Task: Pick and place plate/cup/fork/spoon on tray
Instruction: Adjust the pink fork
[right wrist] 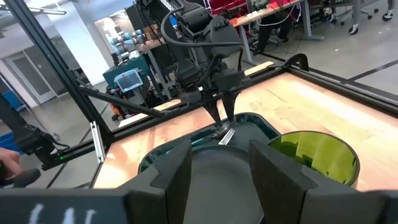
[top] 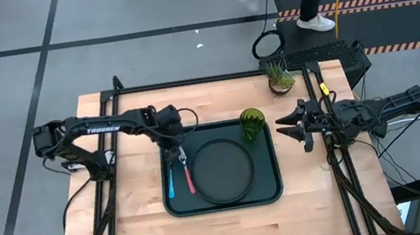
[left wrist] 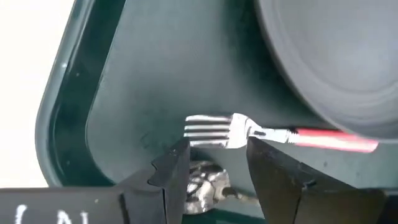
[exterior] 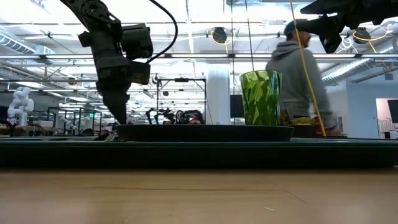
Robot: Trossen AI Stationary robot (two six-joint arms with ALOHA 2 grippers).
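Jaws parted, the left gripper point(left wrist: 214, 162) hangs directly over the fork point(left wrist: 273, 134) at the tray's point(top: 223, 202) left end, its fingers spread along the fork's length without clamping it. In the high view the fork point(top: 188, 174) lies lengthwise down the frame, red handle trailing toward the lower edge, between the spoon point(top: 171, 182) at left and the plate point(top: 221, 170) at centre. The cup point(top: 252, 124) stands in the tray's upper-right corner. At far right the right gripper point(top: 290, 127) waits off the tray, open and empty; the left arm is plainly nearer.
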